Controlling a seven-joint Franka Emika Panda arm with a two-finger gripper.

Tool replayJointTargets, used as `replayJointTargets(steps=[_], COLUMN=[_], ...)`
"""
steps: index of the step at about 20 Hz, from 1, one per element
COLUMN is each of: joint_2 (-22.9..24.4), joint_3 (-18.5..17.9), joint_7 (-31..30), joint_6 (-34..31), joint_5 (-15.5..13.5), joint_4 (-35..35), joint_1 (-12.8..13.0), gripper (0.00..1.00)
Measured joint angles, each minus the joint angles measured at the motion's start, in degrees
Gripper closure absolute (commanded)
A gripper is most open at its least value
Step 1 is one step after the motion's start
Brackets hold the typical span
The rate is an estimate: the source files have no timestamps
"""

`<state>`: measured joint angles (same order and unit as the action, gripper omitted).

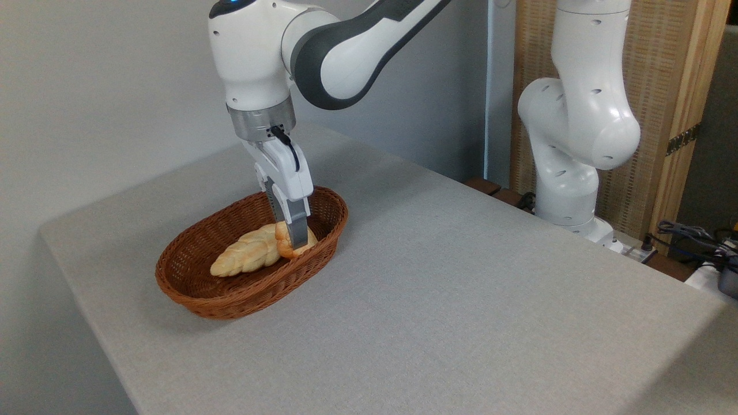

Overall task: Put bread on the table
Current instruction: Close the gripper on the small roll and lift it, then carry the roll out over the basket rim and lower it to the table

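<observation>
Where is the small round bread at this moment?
The bread lies inside the wicker basket, left of centre, toward its right end, touching the braided loaf, with the gripper down at it.

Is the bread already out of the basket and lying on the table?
No, the bread sits inside the wicker basket, beside the braided loaf, with the end effector at it.

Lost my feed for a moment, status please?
End effector down in basket, fingers around bun; grip unconfirmed. Bun touching braided loaf. Table open alongside.
</observation>
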<state>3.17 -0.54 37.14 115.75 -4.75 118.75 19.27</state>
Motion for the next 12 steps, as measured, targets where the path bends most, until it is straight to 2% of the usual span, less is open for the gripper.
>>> replayJointTargets(steps=[3,5,8,11,12], joint_2=[0.2,0.8,1.8,2.3,2.3], joint_3=[-0.2,-0.8,-4.7,-7.9,-9.6], joint_7=[0.0,0.0,0.0,0.0,0.5], joint_6=[0.0,0.1,-2.2,-4.3,-4.3], joint_5=[-0.1,-2.4,-6.4,-6.6,-6.6], joint_4=[0.0,-1.5,-6.7,-10.7,-11.9], joint_1=[0.0,-0.1,-0.2,-0.2,-0.2], gripper=[0.61,0.61,0.61,0.6,0.55])
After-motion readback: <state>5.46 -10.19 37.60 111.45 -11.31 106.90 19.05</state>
